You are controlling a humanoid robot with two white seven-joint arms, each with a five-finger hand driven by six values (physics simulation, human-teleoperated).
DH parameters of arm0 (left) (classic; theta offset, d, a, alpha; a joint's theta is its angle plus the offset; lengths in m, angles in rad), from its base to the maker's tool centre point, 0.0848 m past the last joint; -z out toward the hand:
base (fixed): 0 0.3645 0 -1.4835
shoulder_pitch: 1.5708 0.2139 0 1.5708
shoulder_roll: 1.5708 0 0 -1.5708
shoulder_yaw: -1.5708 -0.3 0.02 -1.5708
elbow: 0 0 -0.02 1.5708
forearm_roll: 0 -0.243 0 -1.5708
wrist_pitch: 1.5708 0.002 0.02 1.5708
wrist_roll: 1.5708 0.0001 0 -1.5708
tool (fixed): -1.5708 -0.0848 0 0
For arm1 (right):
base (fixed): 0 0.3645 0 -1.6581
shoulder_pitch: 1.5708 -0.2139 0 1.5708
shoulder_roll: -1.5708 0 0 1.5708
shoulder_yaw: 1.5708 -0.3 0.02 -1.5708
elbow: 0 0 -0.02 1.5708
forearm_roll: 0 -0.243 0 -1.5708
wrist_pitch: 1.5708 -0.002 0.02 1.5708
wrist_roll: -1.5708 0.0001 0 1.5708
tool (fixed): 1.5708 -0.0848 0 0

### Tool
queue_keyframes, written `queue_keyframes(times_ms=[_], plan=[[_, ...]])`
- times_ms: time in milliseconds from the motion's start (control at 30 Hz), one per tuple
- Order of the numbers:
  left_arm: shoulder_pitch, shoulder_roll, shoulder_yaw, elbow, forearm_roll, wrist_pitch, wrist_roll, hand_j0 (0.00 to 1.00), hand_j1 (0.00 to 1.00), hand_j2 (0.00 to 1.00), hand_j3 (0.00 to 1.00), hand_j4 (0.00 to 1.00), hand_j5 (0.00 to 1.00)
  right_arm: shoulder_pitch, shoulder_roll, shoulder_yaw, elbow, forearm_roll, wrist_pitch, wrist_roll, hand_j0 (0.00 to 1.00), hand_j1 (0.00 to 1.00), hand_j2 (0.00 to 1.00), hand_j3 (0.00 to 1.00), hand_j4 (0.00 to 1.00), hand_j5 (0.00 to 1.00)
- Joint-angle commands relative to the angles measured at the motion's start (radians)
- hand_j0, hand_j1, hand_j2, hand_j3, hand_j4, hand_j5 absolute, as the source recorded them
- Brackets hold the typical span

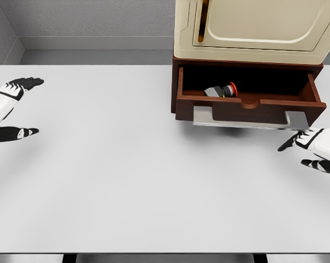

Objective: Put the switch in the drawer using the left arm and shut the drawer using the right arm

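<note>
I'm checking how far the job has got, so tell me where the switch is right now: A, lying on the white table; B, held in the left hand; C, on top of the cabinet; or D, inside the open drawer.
D: the switch, with its red button end, lies inside the open drawer, while the left hand and right hand hold nothing.
</note>
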Motion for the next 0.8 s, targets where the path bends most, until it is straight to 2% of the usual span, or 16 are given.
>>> queue_keyframes(times_ms=[0, 200, 300, 333, 400, 533, 767], plan=[[0.0, -0.002, 0.0, -0.002, 0.008, 0.002, 0.001, 1.0, 1.0, 1.0, 1.0, 1.0, 1.0, 0.0, -0.004, 0.005, 0.025, -0.016, 0.002, 0.0, 0.7, 0.7, 0.7, 0.7, 0.7, 0.7], [-0.002, -0.016, 0.0, -0.003, 0.008, 0.002, 0.001, 1.0, 1.0, 1.0, 1.0, 1.0, 1.0, 0.009, -0.007, 0.005, 0.044, 0.0, 0.002, 0.001, 0.7, 0.7, 0.7, 0.7, 0.7, 0.7], [0.0, -0.016, 0.002, -0.003, 0.008, 0.002, 0.001, 1.0, 1.0, 1.0, 1.0, 1.0, 1.0, 0.017, -0.003, 0.004, 0.045, 0.024, 0.002, 0.001, 0.56, 0.56, 0.56, 0.56, 0.56, 0.56], [-0.002, -0.016, 0.002, -0.003, 0.008, 0.002, 0.0, 1.0, 1.0, 1.0, 1.0, 1.0, 1.0, 0.018, -0.003, 0.004, 0.039, 0.026, 0.002, 0.001, 0.48, 0.48, 0.48, 0.48, 0.48, 0.48], [0.0, -0.016, 0.002, -0.003, 0.008, 0.002, 0.001, 1.0, 1.0, 1.0, 1.0, 1.0, 1.0, 0.029, -0.001, 0.004, 0.027, 0.027, 0.002, 0.001, 0.41, 0.41, 0.41, 0.41, 0.41, 0.41], [0.0, -0.013, 0.003, -0.002, 0.008, 0.002, 0.0, 1.0, 1.0, 1.0, 1.0, 1.0, 1.0, 0.044, 0.008, 0.004, -0.028, 0.046, 0.002, 0.003, 0.42, 0.42, 0.42, 0.42, 0.42, 0.42], [0.002, -0.016, 0.012, 0.0, 0.006, 0.002, 0.0, 1.0, 1.0, 1.0, 1.0, 1.0, 1.0, 0.005, 0.002, 0.002, -0.03, 0.056, 0.002, 0.046, 0.47, 0.47, 0.47, 0.47, 0.47, 0.47]])
